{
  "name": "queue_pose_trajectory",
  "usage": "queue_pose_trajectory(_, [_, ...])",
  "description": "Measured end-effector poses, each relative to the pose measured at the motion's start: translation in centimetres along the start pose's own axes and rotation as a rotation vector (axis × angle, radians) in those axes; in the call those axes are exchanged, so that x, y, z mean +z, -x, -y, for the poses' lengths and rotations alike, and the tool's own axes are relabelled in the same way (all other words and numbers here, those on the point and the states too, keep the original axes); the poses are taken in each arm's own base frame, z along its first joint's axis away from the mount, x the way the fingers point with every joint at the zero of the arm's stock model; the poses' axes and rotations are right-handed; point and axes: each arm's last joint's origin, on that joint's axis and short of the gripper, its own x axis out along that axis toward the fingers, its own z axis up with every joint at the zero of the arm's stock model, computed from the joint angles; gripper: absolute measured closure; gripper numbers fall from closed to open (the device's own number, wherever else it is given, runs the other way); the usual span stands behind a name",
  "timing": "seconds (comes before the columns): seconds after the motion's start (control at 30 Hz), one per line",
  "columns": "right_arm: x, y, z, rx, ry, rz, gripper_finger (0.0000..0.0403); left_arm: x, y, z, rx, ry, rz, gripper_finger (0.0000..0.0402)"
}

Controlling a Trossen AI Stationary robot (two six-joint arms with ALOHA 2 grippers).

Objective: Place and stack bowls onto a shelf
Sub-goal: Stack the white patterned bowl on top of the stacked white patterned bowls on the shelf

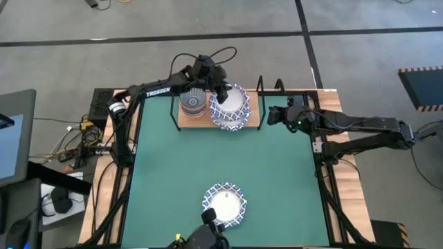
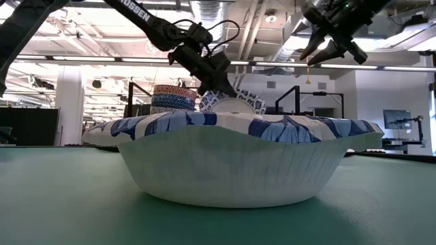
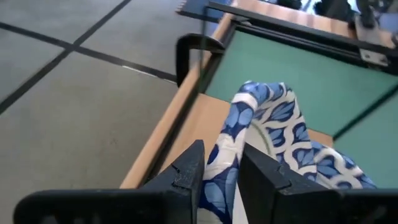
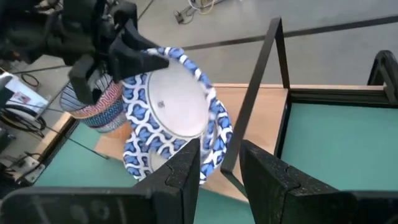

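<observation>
At the far edge of the green mat (image 1: 208,159), the light-wood shelf board on its black wire frame (image 1: 252,117) carries two piles of dishes. Nearer the left arm stands a stack of small bowls with a dark-blue radial-striped bowl on top (image 1: 193,101); just beside it sits a pile of wide white paper bowls with blue patterned rims (image 1: 232,119). Over that pile the left gripper (image 1: 223,92) pinches the rim of the uppermost wide white blue-rimmed bowl (image 4: 171,102), one dark finger (image 3: 186,171) on either side of the patterned edge. That bowl is tilted steeply, its white inside turned toward the right arm, its lower edge down at the pile beneath; whether it rests on it cannot be told. The right gripper (image 1: 272,115) hovers just beyond the shelf's end post (image 4: 252,99), raised above the table, its fingers spread apart with nothing between them. Well apart from the shelf, at the near edge of the mat, lies another wide white bowl with a blue patterned rim (image 1: 224,205), upright and alone.
</observation>
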Motion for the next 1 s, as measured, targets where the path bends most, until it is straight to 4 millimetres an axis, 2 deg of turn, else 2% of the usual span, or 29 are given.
queue_pose_trajectory(0.17, [0.0,-0.1,-0.1,0.005,-0.021,0.002,0.0265,0.3,0.2,-1.0,0.024,0.026,0.035,0.0329])
queue_pose_trajectory(0.3, [0.0,-0.1,-0.2,0.009,-0.033,0.004,0.0265,0.6,0.5,-1.9,0.006,0.135,0.087,0.0339])
queue_pose_trajectory(0.4, [0.0,-0.1,-0.2,0.010,-0.041,0.005,0.0265,0.9,0.9,-2.7,-0.043,0.219,0.097,0.0357])
queue_pose_trajectory(0.57, [0.0,-0.1,-0.2,0.012,-0.049,0.006,0.0265,1.3,1.4,-3.2,-0.123,0.258,0.106,0.0395])
queue_pose_trajectory(0.8, [0.2,-0.2,0.0,0.002,-0.059,0.014,0.0265,1.0,1.3,-2.7,-0.191,0.313,0.047,0.0400])
queue_pose_trajectory(1.0, [0.4,-0.4,0.0,-0.003,-0.068,0.024,0.0265,0.5,0.9,-1.2,-0.192,0.202,-0.010,0.0399])
